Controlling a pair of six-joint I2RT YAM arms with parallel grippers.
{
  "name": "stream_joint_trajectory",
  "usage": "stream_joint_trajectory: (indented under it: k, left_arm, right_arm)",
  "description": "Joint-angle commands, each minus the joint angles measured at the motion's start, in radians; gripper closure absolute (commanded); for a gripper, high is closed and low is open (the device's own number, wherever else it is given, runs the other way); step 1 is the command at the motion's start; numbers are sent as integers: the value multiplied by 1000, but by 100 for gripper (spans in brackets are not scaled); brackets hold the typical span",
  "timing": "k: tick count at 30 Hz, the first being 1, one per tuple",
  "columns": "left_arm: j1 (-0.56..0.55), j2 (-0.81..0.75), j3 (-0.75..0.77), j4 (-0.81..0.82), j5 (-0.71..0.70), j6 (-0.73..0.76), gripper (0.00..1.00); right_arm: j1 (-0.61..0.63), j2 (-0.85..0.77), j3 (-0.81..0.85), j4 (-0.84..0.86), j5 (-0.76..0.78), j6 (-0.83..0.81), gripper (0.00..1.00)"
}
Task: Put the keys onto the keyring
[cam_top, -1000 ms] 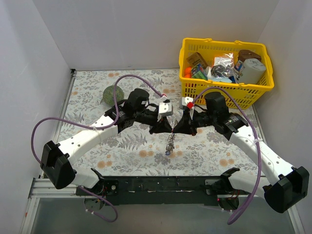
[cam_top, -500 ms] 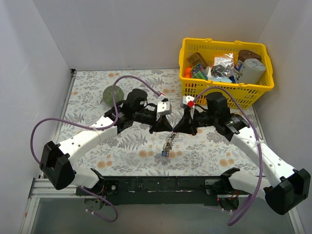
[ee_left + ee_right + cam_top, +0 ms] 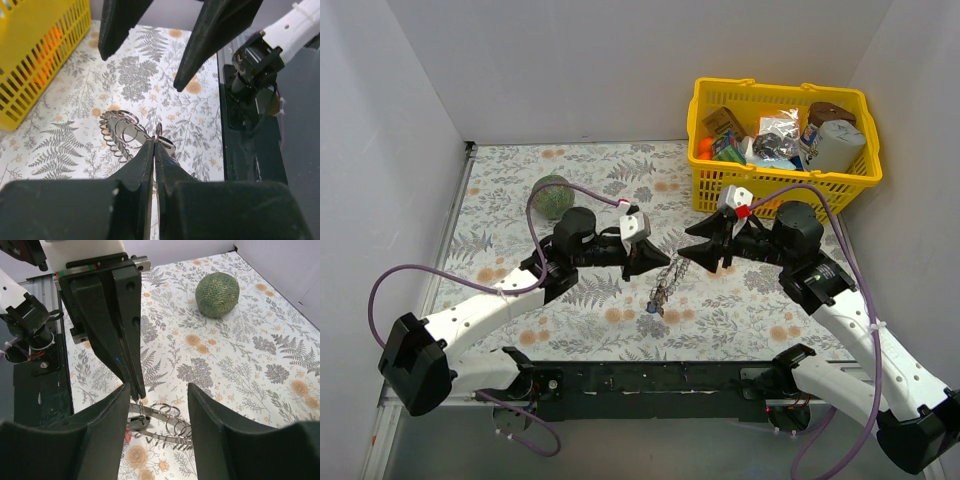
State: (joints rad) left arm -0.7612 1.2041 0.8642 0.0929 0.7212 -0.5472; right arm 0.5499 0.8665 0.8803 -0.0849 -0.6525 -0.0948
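Observation:
My left gripper (image 3: 665, 263) is shut on a small split ring of the keyring (image 3: 663, 288), a grey metal band strung with several small rings (image 3: 121, 131). The bunch hangs in the air above the flowered cloth, and a blue key head (image 3: 652, 310) shows at its low end. In the left wrist view the left gripper (image 3: 155, 143) pinches the thin ring edge-on. My right gripper (image 3: 688, 251) stands open just to the right, holding nothing. In the right wrist view the right gripper (image 3: 160, 412) straddles the keyring (image 3: 167, 422) without touching it. A speck of red key head (image 3: 127, 436) peeks out below.
A yellow basket (image 3: 696, 130) full of packets stands at the back right, also at the left wrist view's left edge as basket (image 3: 30, 65). A green ball (image 3: 552, 195) lies at the back left, ball (image 3: 217, 294) in the right wrist view. A black rail (image 3: 650, 380) runs along the near edge.
The right gripper has opened and risen. The left gripper has barely moved, staying shut on the ring with the keyring hanging from it.

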Motion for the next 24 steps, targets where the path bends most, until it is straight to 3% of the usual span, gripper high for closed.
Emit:
stream_joint_trajectory:
  k: [1,7,13,24]
  left_arm:
    - [3,-92,-74,290,-92,-137,100]
    - [7,-156,-207,620,-149,-258,100]
    - [13,-169,-267,822,-126,-347,100]
    - [17,-129,-268,953,-48,-422,100]
  right_arm:
    - [-4,-23,-18,76,21,30,42]
    - [-8,-41,-41,117,-27,27,42]
    - [-21,-55,-67,177,-110,50,43]
    - [-45,-70,-89,335,-262,155,44]
